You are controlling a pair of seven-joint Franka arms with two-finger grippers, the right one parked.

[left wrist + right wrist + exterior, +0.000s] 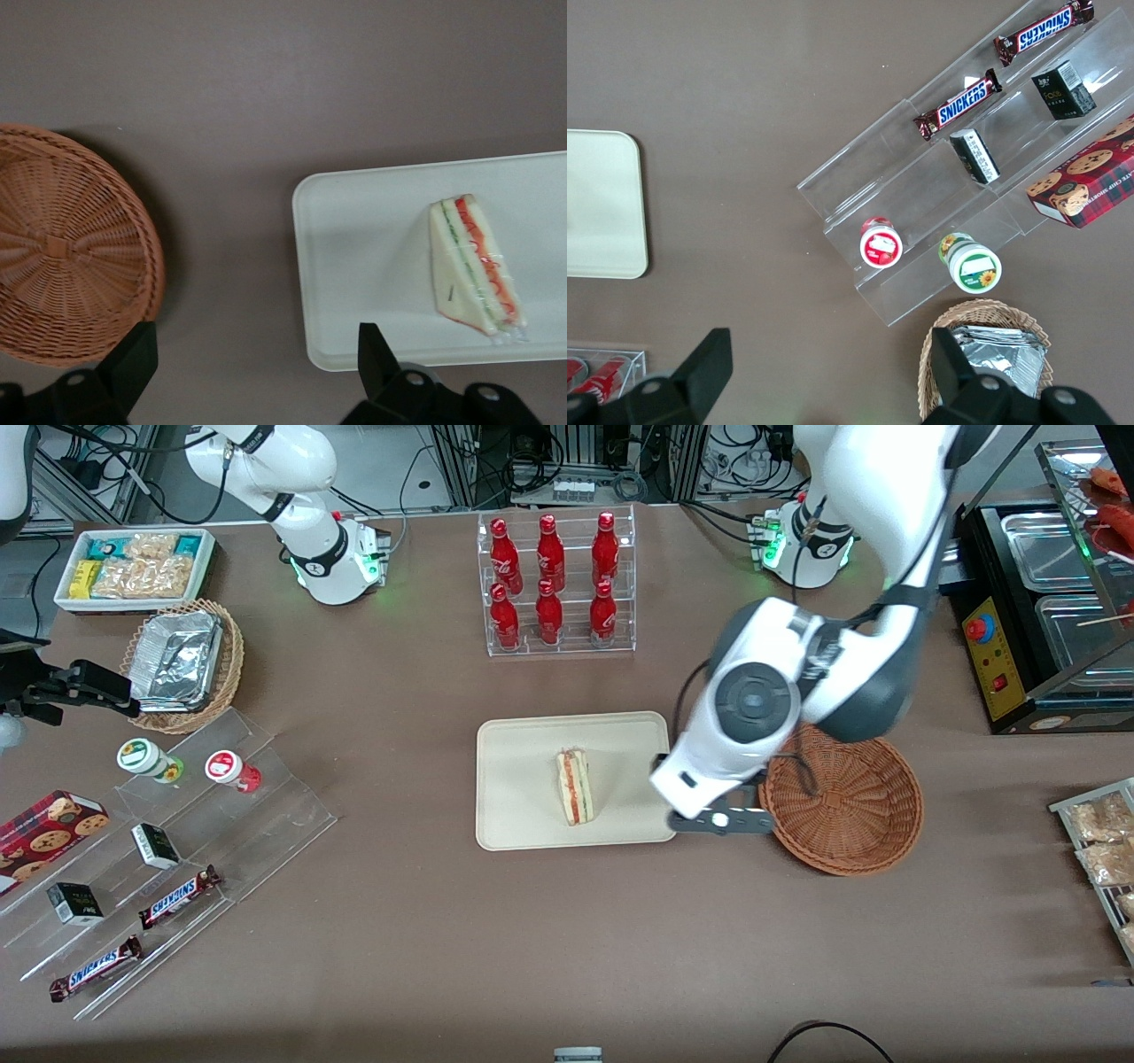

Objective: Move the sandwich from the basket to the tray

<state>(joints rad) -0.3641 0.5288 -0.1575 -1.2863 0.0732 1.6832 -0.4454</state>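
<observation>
The sandwich (574, 786) lies on the tray (523, 815), roughly at its middle, resting on one flat side with the red and green filling layers showing along its cut edge. My gripper (257, 367) hangs above the bare table (532, 957), over the strip between the tray and the basket (850, 841), and my fingers (376, 354) are spread wide apart with nothing between them. From my wrist I see the tray's rounded corner (310, 190) beside one fingertip and the rim of the woven basket (151, 266) beside the other; the sandwich (474, 266) sits well clear of both. The basket looks empty, though from the front my own arm covers part of its rim nearest the tray, so I can only vouch for what shows. Farther from the front camera than the tray stands a clear rack of red bottles (554, 580).
</observation>
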